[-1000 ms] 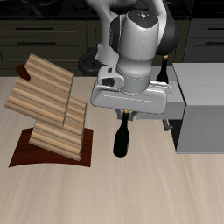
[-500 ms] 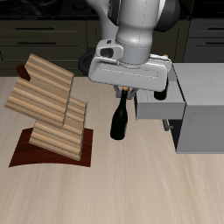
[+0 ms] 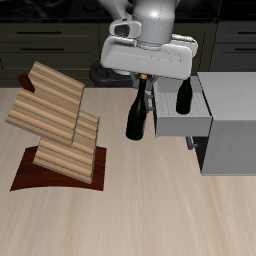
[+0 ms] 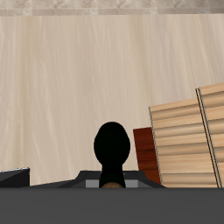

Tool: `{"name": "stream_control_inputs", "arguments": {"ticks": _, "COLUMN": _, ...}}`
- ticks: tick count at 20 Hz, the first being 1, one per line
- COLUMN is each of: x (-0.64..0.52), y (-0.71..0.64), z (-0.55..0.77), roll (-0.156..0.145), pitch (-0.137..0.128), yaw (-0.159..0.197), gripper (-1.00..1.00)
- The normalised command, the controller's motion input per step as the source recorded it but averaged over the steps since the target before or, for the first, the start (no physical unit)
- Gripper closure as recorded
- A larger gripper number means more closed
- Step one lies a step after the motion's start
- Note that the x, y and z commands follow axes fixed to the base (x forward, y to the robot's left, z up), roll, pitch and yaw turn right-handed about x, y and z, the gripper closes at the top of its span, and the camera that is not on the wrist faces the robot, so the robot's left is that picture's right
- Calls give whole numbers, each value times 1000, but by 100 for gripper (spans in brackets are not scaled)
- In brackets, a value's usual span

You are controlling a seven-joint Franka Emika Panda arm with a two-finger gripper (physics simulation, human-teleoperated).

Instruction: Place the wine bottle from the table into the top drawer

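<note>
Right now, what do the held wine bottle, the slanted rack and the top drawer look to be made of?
Wine bottle: near-black, smooth, likely glass, though the render shows little gloss; its tan cap shows between the gripper fingers. Slanted rack: light wood, with visible plank lines and grain, on a dark brown base. Top drawer: flat pale grey, matte, with streaky, wood-like grain on its floor; painted wood, metal or plastic, cannot tell which.
</note>
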Motion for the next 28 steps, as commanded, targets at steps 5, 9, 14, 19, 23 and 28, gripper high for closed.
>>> {"name": "stream_control_inputs", "arguments": {"ticks": 5, "x": -232, "y": -71, "z": 424, "roll": -12, "pitch": -56, "yaw": -3, "gripper": 100}}
{"name": "stream_control_inputs", "arguments": {"ticks": 9, "x": -229, "y": -61, "z": 371, "roll": -10, "pitch": -53, "yaw": -9, "gripper": 100}}
{"name": "stream_control_inputs", "arguments": {"ticks": 14, "x": -169, "y": -81, "z": 219, "roll": -8, "pitch": -40, "yaw": 8, "gripper": 100}}
{"name": "stream_control_inputs", "arguments": {"ticks": 19, "x": -114, "y": -24, "z": 233, "roll": -4, "pitch": -21, "yaw": -17, "gripper": 100}}
{"name": "stream_control_inputs", "arguments": {"ticks": 23, "x": -122, "y": 8, "z": 239, "roll": -6, "pitch": -37, "yaw": 15, "gripper": 100}}
{"name": "stream_control_inputs", "arguments": {"ticks": 28, "x": -239, "y": -1, "z": 148, "roll": 4, "pitch": -19, "yaw": -5, "gripper": 100}}
